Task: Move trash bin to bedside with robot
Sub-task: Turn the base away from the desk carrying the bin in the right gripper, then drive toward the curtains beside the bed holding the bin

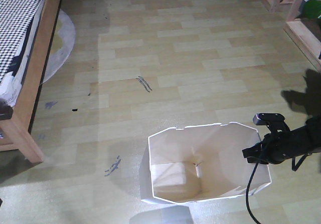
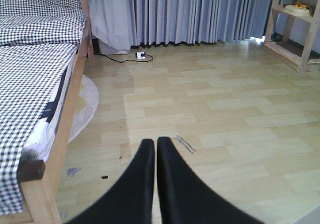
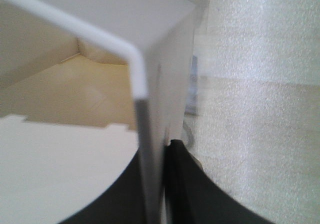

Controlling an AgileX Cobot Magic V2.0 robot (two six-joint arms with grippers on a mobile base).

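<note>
Front-facing view: trash bin (image 1: 165,154) stands upright, mouth up; right tool (image 1: 251,153) seemingly pinches its wall; left tool (image 2: 156,149) pressed together.

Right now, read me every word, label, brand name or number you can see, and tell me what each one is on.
No text can be read in any view.
The trash bin is plain white, with no label or brand showing.
The bed shows only its checked pattern.
The power strip and the small yellow thing at far right are too small to show any marking.
</note>
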